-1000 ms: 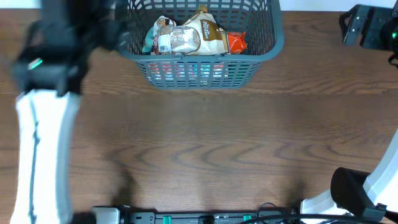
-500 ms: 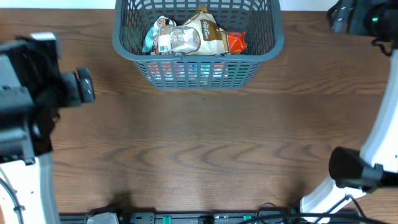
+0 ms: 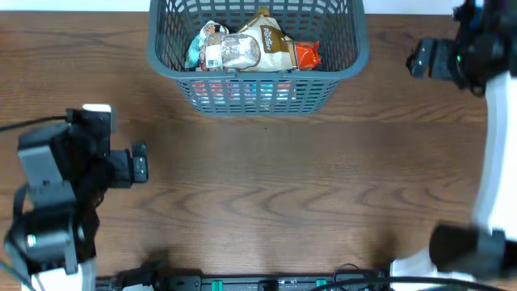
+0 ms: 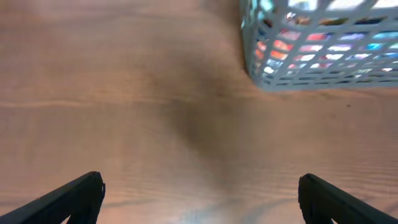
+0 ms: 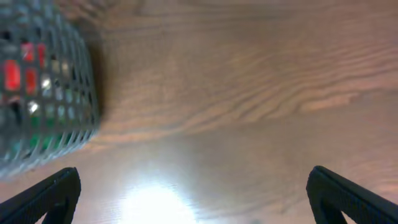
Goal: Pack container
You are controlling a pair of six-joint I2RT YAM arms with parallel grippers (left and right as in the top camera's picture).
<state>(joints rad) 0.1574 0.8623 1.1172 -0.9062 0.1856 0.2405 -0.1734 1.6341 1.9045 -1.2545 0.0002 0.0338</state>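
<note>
Brown wood-grain bench (image 3: 266,178), flat matte top with a bright glare patch in the right wrist view; black bar (image 3: 242,282) along its near edge, bearing small teal-green fittings (image 3: 216,284) and thin black cables (image 3: 355,271); white strip (image 3: 73,5) beyond far edge.

Bright even light; wrist views soft; container (image 5: 37,93) blurred; white glare on table (image 5: 152,202).

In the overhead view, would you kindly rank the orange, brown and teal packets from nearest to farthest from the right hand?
1. Orange packet, container's right end, towards the right hand.
2. Brown packet, middle.
3. Teal packet, left end.
</note>
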